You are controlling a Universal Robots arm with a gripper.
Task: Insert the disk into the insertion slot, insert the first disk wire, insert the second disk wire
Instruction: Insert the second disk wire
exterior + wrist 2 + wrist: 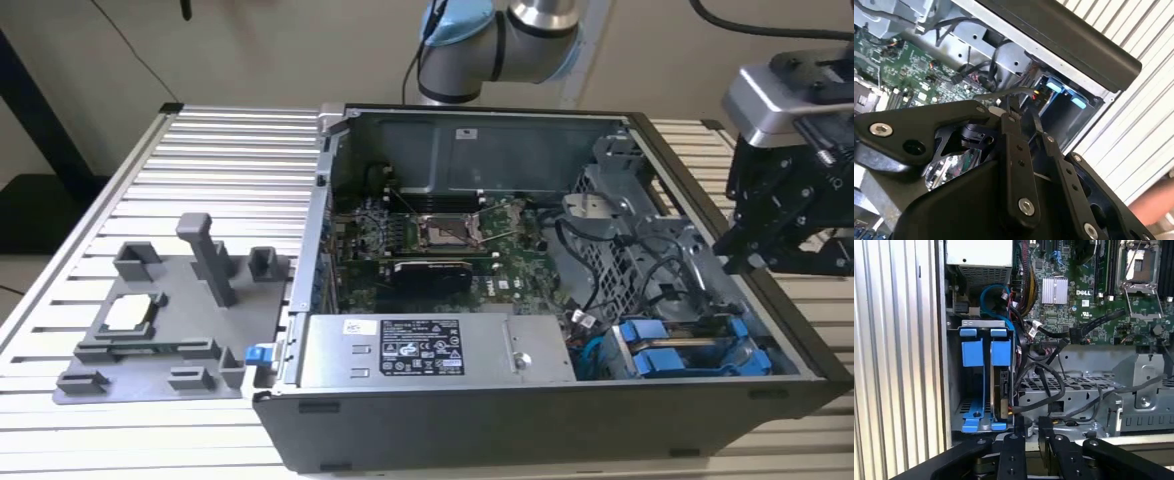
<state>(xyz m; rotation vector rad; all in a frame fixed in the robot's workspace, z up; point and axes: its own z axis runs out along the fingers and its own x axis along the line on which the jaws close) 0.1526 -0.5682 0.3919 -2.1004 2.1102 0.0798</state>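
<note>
The grey metal drive cage (954,390) sits at the case's corner, at the exterior view's lower right (767,345). Two blue carriers (976,352) (999,352) stand side by side in its bays, also seen from outside (667,360). Only the right one in the first wrist view holds a disk. Black wires (1054,390) run from beside the carriers across the metal plate. My gripper (761,250) hangs above the case's wall at the exterior view's right. Its black fingers (1013,457) lie close together with nothing between them in both wrist views (1016,150).
The open computer case (534,420) lies on a slatted metal table (227,150). Inside are the motherboard (427,240) and a labelled grey power-supply box (427,350). A grey fixture (160,320) with upright posts stands at the exterior view's left.
</note>
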